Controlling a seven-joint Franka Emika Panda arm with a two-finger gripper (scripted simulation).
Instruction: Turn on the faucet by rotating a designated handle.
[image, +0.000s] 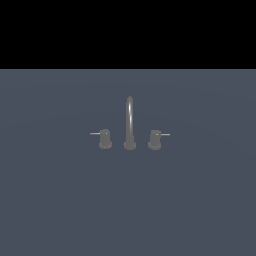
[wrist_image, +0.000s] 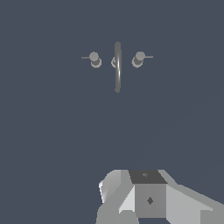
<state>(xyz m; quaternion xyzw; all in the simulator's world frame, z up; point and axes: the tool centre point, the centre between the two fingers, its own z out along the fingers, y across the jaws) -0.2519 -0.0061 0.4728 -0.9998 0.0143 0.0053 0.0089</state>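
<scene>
Faucet (image: 129, 125) parts stand alone on a flat slate-grey floor (image: 60, 200) in my exterior view, under a black band across the top. I see a tall slim arched spout (image: 129, 117) rising from a small round base, with a short cylindrical knob on each side of it, all three in one row and none touching. The handle (image: 155, 139) I care about is the knob on the exterior view's right, just beside the spout base; its thin pale lever rod (image: 165, 134) sticks out sideways, away from the spout. The twin knob (image: 104, 139) sits on the exterior view's left with its own rod pointing the opposite way.

No part of the arm appears in that exterior picture.

My wrist view looks down on the same set: the spout (wrist_image: 117, 66) reads as a narrow bar seen from above, the handle (wrist_image: 138, 59) and its rod (wrist_image: 148, 57) to one side, the twin knob (wrist_image: 94, 59) to the other. Pale blocky arm housing (wrist_image: 151, 199) fills the near edge of this picture, well apart from the faucet. The gripper itself is out of sight in both pictures, so I cannot say whether its jaws are apart or together.
</scene>
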